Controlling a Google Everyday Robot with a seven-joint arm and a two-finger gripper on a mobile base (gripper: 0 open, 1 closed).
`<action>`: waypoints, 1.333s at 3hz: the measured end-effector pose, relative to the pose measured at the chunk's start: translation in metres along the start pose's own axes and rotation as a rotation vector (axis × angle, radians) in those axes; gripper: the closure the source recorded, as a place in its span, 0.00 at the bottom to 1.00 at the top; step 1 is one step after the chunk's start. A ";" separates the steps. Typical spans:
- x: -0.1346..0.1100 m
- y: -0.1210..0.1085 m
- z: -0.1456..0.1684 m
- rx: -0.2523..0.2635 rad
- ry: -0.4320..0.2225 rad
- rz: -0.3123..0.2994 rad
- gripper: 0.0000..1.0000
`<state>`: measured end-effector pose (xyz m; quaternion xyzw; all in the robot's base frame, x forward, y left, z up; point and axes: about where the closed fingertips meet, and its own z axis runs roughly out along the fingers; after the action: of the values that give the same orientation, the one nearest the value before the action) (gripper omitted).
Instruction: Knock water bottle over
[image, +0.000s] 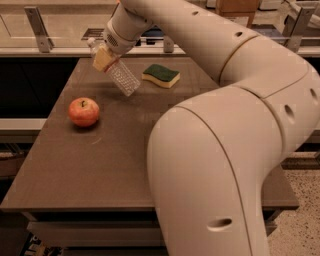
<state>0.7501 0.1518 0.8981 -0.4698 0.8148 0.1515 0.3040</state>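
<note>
No readable text anywhere right now. My hand (104, 56) clamps the tilted water bottle (124, 81) over the far left of the worktop (100, 165), its label illegible.

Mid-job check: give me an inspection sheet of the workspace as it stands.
Surface: brown table, flat, no spills seen.
Job's things: water bottle tilted, cap end up-left, base toward the sponge; cannot tell if the base touches the table.
Clutter: red apple on the left side; green-and-yellow sponge behind and to the right of the bottle, apart from it.
Gripper: gripper at the bottle's upper end; the arm hides the table's right side.
Cables: nothing seen.
Surroundings: counter with metal brackets behind; speckled floor at right.
</note>
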 end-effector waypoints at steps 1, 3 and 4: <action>-0.003 0.003 0.020 -0.046 -0.002 -0.008 1.00; -0.017 0.014 0.068 -0.159 -0.082 -0.036 1.00; -0.026 0.020 0.084 -0.198 -0.123 -0.053 1.00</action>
<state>0.7723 0.2242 0.8496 -0.5085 0.7631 0.2516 0.3094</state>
